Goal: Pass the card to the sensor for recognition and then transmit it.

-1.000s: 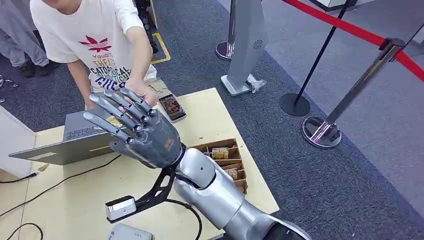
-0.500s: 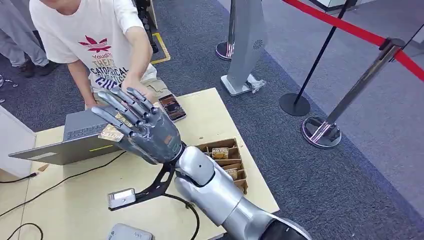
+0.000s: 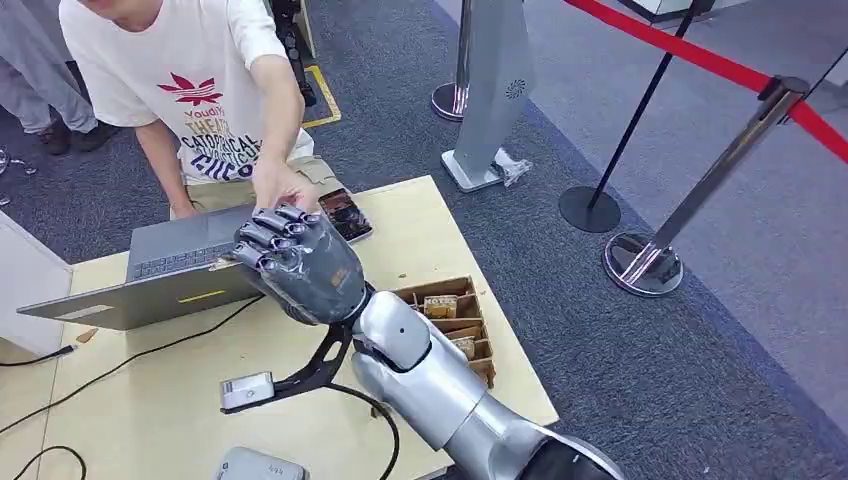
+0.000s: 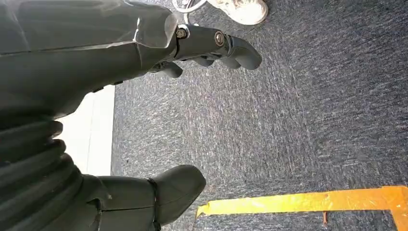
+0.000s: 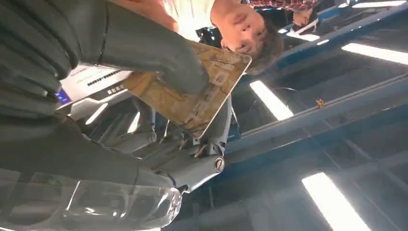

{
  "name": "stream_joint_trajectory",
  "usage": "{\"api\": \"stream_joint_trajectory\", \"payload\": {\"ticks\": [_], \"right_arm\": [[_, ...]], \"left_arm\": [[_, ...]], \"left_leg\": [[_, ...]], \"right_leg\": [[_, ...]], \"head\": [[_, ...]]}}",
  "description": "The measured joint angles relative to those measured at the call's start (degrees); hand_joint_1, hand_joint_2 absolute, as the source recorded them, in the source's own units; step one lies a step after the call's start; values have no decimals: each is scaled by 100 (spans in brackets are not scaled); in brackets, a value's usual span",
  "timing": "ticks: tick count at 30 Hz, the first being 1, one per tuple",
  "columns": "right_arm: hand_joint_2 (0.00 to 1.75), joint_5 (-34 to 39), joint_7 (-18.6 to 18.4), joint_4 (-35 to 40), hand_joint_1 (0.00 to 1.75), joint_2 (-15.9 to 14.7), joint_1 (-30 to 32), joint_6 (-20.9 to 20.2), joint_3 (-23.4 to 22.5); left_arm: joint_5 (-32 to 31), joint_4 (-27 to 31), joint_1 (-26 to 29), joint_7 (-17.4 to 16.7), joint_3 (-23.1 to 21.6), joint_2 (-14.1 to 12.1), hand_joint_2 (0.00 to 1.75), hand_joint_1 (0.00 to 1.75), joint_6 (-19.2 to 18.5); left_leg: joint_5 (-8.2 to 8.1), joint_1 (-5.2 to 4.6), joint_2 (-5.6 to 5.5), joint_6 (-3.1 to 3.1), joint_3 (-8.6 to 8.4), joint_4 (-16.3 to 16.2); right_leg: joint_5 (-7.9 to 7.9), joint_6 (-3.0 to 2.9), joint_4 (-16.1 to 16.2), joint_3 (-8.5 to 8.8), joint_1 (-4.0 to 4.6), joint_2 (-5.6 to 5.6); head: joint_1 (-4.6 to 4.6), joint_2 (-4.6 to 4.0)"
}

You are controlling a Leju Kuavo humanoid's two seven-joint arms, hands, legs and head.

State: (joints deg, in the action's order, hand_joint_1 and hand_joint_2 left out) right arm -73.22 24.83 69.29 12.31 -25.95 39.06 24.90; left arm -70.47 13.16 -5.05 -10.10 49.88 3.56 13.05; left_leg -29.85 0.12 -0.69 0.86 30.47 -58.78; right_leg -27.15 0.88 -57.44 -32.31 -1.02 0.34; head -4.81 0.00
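My right hand is raised over the wooden table, in front of the laptop, with its fingers curled in. It pinches a tan printed card between the thumb and the fingers; in the head view just a sliver of the card sticks out at the fingertips. A person's hand hovers just behind my fingers. A flat grey device lies at the table's front edge. My left hand hangs over carpet, fingers apart, holding nothing.
A grey laptop and a phone lie at the table's far side. A wooden box of cards sits at the right edge. Black cables cross the table. Stanchions with a red rope stand on the right.
My right hand's fingers went from spread wide to curled around the card, and the hand turned a little. The person's hand stayed close behind it.
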Motion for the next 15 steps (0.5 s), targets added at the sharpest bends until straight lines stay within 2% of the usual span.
{"api": "stream_joint_trajectory", "payload": {"ticks": [4, 11, 12, 15], "right_arm": [[175, 7, 2, -2, 173, 0, -1, 0, -11], [175, 48, 37, -17, 169, 0, -5, 0, -24], [175, 66, 46, -24, 175, 0, -8, 0, -24], [175, 301, 131, -76, 175, 0, -19, 0, -24]], "left_arm": [[-6, 0, 0, 0, 0, 0, 175, 0, 0], [-7, 0, 0, 0, 0, 0, 175, 0, 0], [-7, 0, 0, 4, 0, 0, 175, 0, 0], [4, 0, 0, 28, 0, -2, 175, 0, 0]], "left_leg": [[0, 0, 0, 0, 0, 0], [0, 0, 0, 0, 0, 0], [0, 0, 0, 0, 0, 0], [0, 0, 0, 0, 1, 0]], "right_leg": [[0, 0, 0, 0, 0, 0], [0, 0, 0, 0, 0, 0], [0, 0, 0, 0, 0, 0], [0, 0, 0, 0, 0, 0]], "head": [[0, 0], [0, 0], [2, 0], [0, 0]]}}
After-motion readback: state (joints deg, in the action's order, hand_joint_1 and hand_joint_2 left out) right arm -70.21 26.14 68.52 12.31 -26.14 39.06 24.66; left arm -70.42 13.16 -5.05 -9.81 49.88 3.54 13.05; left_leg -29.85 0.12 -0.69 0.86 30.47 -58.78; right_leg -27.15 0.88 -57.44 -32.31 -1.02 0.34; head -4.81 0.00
